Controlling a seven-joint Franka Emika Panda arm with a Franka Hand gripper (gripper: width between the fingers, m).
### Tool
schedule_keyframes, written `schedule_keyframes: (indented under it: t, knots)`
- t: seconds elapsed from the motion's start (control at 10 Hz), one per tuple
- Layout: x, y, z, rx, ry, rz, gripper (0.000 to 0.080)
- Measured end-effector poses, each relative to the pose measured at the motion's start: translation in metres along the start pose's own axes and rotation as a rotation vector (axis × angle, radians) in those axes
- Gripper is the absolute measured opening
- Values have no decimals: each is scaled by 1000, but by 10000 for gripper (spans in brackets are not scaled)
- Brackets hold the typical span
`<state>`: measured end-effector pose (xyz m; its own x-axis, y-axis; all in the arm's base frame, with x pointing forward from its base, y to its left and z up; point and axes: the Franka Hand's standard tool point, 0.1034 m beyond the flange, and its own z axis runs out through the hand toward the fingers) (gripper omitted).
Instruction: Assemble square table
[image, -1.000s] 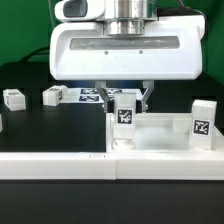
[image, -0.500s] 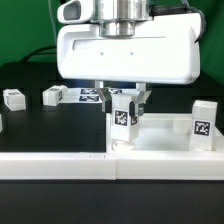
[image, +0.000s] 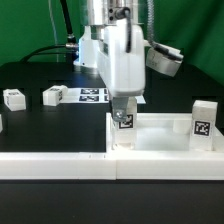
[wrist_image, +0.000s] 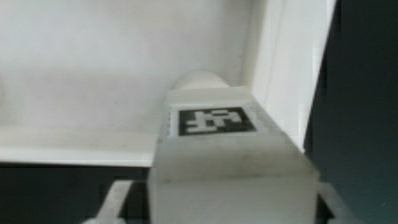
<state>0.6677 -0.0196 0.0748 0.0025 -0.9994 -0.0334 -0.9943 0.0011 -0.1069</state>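
Two-finger gripper (image: 125, 107) clamped on short white tagged leg (image: 125, 119), leg upright. Leg's lower end at corner of white plastic square tray-like top (image: 160, 141), corner on exterior view's left; seating in socket unclear. Wrist view: tag faces camera, leg tip just inside raised rim. Second upright tagged white leg (image: 203, 122) at the top's corner on the exterior view's right. Loose white leg (image: 53, 95) lies well apart on black table (image: 50, 125).

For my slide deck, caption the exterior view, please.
The hand holds a white leg upright at a corner of the square table top.
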Motion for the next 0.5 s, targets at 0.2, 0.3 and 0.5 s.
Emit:
schedule_keyframes:
  t: [0.2, 0.3, 0.5]
  knots:
    - [0, 1, 0, -3, 0, 82, 290]
    - [0, 1, 1, -4, 0, 54, 408]
    - [-6, 1, 0, -17, 14, -200, 577]
